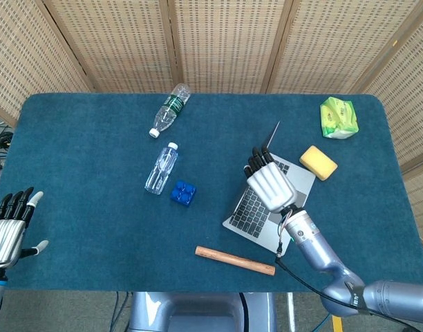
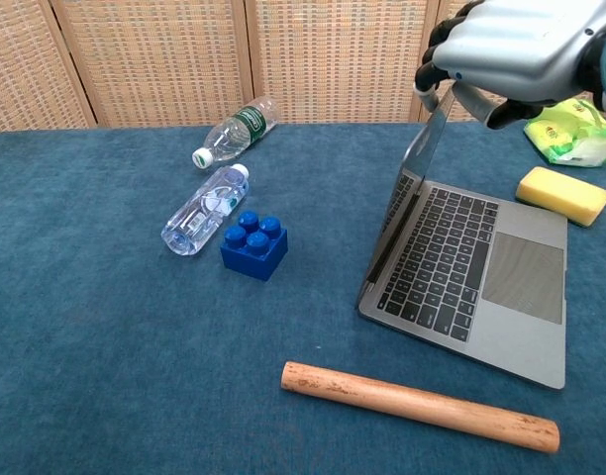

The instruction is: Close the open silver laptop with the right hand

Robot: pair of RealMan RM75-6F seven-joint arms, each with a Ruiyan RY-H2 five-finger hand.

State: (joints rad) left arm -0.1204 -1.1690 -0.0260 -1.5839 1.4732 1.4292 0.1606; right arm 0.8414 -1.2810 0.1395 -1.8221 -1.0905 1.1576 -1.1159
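Silver laptop: open, desk's right half. Rigid hinged lid, thin, scratch-prone; push top edge, no grasp needed. Right hand: fingers together, curled over lid's top edge.

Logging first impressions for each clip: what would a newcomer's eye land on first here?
The right hand draws the eye first: it sits at the top edge of the upright screen of the open silver laptop, right of centre on the table. Next comes the bright blue block beside a clear bottle.
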